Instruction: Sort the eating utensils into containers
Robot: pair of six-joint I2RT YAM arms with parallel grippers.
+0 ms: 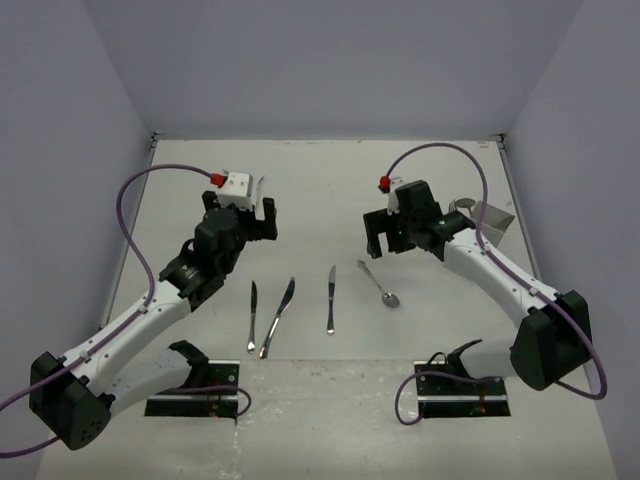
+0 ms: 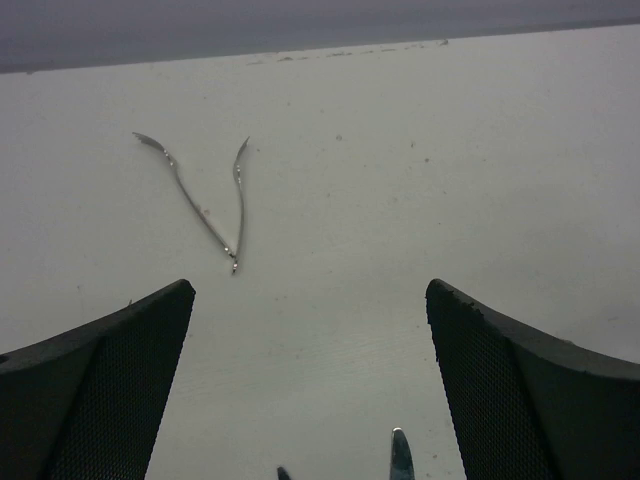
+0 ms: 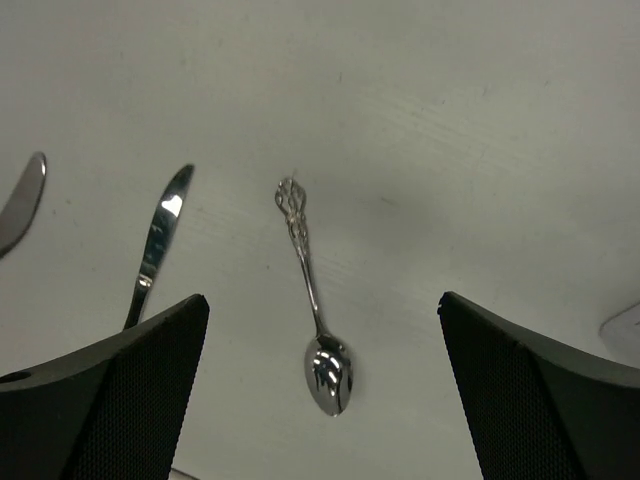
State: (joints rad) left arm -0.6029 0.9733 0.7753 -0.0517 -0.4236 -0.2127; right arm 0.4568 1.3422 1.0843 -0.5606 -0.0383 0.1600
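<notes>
Three table knives lie at mid-table: a short knife (image 1: 252, 316), a long knife (image 1: 279, 316) and a third knife (image 1: 330, 298). A spoon (image 1: 380, 284) lies right of them. My right gripper (image 1: 376, 240) is open and empty, hovering above the spoon (image 3: 318, 335), which lies between its fingers (image 3: 325, 298); a knife (image 3: 156, 248) lies to its left. My left gripper (image 1: 262, 224) is open and empty (image 2: 310, 285) beyond the knife tips (image 2: 400, 456). Two slim utensils (image 2: 212, 195) lie in a V ahead of it. A pale translucent container (image 1: 496, 219) stands at the right.
The table's left edge (image 1: 130, 250) and right edge (image 1: 522, 235) meet grey side walls. A purple cable (image 1: 130, 215) loops over each arm. The container's corner (image 3: 626, 322) shows at the right edge of the right wrist view.
</notes>
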